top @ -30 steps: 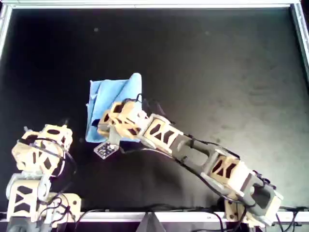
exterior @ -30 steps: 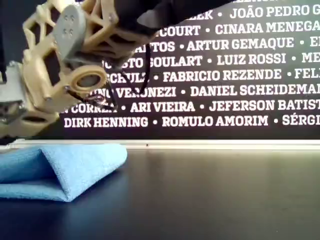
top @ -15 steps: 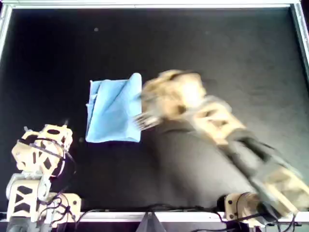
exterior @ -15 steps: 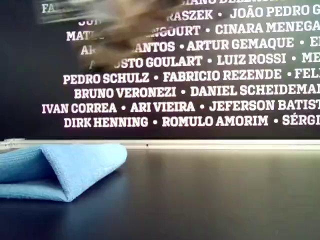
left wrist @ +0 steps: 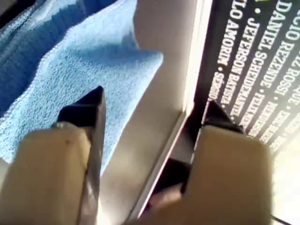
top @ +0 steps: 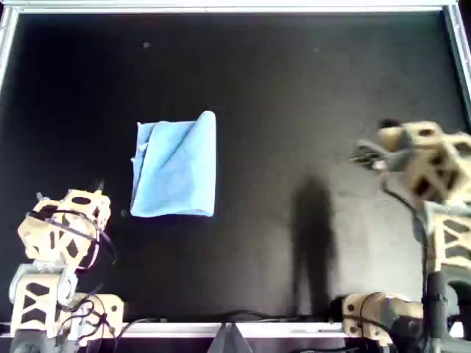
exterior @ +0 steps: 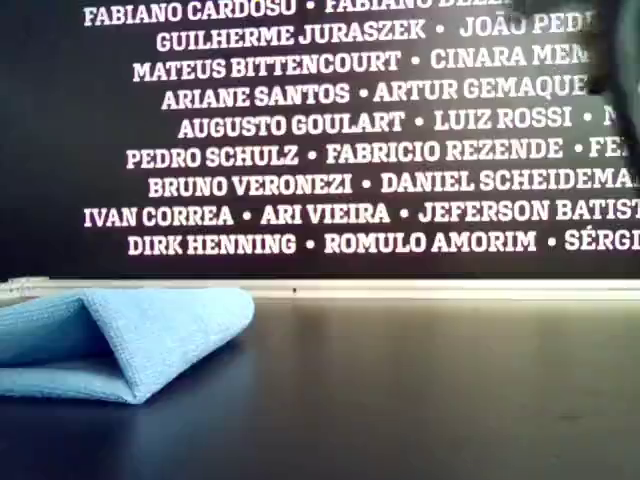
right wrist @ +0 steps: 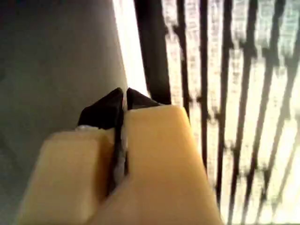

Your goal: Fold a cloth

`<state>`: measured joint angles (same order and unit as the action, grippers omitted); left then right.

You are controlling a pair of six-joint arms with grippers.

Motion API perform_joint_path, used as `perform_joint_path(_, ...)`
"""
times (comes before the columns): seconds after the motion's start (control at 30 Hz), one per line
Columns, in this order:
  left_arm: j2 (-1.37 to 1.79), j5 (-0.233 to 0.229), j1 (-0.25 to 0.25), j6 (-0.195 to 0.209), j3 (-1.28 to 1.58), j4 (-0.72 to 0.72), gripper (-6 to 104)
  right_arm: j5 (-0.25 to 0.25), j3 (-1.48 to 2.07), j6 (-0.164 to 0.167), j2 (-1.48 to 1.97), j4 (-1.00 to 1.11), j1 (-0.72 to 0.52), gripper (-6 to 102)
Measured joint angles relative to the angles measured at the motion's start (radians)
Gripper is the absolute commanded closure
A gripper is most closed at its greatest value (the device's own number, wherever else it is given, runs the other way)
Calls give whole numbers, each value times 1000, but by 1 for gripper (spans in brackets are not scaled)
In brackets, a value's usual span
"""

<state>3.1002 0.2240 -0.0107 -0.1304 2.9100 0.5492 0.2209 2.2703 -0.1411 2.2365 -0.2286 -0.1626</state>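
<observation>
The cloth (top: 175, 165) lies folded on the black table, left of centre in the overhead view. It sits at the exterior view's left (exterior: 120, 335), a rounded fold facing the camera. My first gripper (left wrist: 154, 101) is open and empty, with the cloth (left wrist: 70, 70) just beyond its fingertips. It belongs to the arm (top: 62, 228) folded up at the overhead view's lower left. My second gripper (right wrist: 124, 93) is shut on nothing and faces the table's bright edge rail. Its arm (top: 419, 158) is drawn back at the overhead view's right, far from the cloth.
A metal rail (top: 235, 7) frames the table. A dark wall with white names (exterior: 350, 150) stands behind the far edge. The arm bases (top: 368, 316) sit along the near edge.
The arm that hovered over the cloth has swung away to the overhead view's right and almost left the exterior view. The cloth stays folded in place. The lower-left arm has not moved.
</observation>
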Motion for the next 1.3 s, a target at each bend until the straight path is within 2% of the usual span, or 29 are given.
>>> perform_joint_path(0.2,0,0,0,0,0,0,23,0,189,0,89,124,-25,93)
perform_joint_path(0.5,0,0,0,0,0,0,23,0,437,3,408,133,-25,93)
perform_joint_path(0.67,0,0,0,0,0,0,23,12,517,2,448,133,21,93)
perform_joint_path(0.73,0,0,0,0,0,0,23,-6,540,0,451,137,15,93)
perform_joint_path(0.9,0,0,0,0,0,0,23,-6,600,0,508,140,31,93)
perform_joint_path(1.03,0,0,0,0,0,0,23,-58,672,2,641,140,35,93)
perform_joint_path(1.17,0,0,0,0,0,0,23,-115,724,6,801,140,100,93)
perform_joint_path(1.23,0,0,0,0,0,0,23,-158,746,6,842,143,118,93)
perform_joint_path(1.3,0,0,0,0,0,0,23,-173,746,6,844,146,132,93)
